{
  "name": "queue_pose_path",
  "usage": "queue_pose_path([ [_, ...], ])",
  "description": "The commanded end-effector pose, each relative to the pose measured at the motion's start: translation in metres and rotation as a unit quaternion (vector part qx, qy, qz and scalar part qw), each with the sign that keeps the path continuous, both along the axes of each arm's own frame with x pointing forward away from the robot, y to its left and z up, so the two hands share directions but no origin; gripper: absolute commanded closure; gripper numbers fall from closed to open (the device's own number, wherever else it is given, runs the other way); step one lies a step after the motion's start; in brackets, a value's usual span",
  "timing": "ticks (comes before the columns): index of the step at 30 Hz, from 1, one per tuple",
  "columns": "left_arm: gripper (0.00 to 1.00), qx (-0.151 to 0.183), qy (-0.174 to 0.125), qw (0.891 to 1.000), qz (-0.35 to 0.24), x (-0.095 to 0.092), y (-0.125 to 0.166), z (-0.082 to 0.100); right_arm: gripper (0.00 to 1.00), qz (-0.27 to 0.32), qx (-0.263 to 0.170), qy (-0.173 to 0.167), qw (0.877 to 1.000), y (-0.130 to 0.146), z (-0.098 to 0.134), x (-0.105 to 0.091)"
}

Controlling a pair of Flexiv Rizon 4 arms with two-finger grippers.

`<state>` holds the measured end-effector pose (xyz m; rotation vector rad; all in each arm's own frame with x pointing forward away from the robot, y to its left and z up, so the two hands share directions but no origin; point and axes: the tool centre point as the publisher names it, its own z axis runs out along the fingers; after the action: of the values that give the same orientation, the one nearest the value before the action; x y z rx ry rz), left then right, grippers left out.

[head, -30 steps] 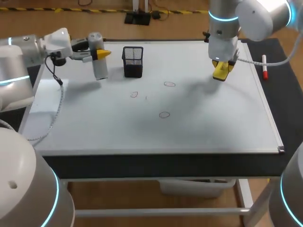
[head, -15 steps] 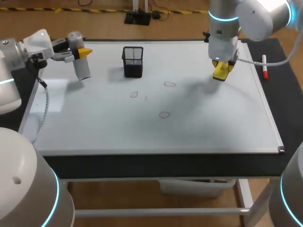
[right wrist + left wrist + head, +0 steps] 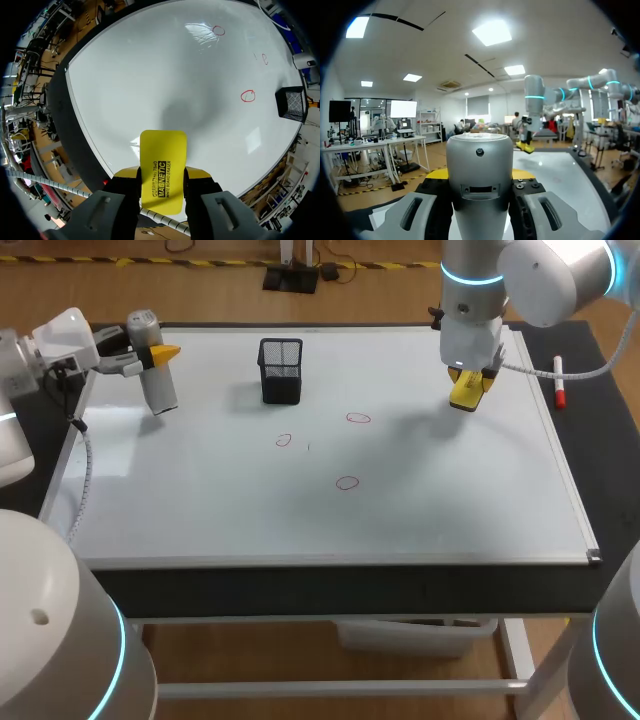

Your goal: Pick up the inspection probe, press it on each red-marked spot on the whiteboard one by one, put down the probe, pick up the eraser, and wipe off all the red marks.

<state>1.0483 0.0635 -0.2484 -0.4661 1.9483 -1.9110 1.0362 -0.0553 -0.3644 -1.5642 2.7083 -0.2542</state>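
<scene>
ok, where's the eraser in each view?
Head view: eraser in the right gripper, over the back right of the whiteboard.
Left wrist view: small yellow shape under the right arm, past the probe; likely the eraser, too small to be sure.
Right wrist view: eraser between the gripper's fingers, touched from both sides.
Shared landmark: the whiteboard, in all three.

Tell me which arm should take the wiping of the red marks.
Right, most likely. The right claw is shut on the yellow eraser above the whiteboard, with the nearest of the red marks well off to its left. The left claw grips the probe at the board's far left edge.
</scene>
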Motion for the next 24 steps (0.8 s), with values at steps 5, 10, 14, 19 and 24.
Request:
queue_pose_path([
  [5,1.00,0.001,0.000,1.000,0.002,-0.001,-0.001,0.002,1.00,0.001,-0.002,0.001,1.000,-0.001,0.002,0.000],
  [10,1.00,0.001,0.000,1.000,0.002,-0.001,-0.001,0.002,1.00,0.002,0.008,0.000,1.000,0.000,0.001,0.000],
  [14,1.00,0.001,0.000,1.000,0.002,-0.001,-0.001,0.002,1.00,0.002,0.018,0.005,1.000,0.004,-0.003,-0.004],
  [19,1.00,0.001,0.000,1.000,0.002,-0.001,-0.001,0.002,1.00,0.005,0.043,0.004,0.999,0.012,-0.006,-0.014],
  [24,1.00,0.001,0.000,1.000,0.002,-0.001,-0.001,0.002,1.00,0.011,0.060,0.003,0.998,0.025,-0.004,-0.026],
])
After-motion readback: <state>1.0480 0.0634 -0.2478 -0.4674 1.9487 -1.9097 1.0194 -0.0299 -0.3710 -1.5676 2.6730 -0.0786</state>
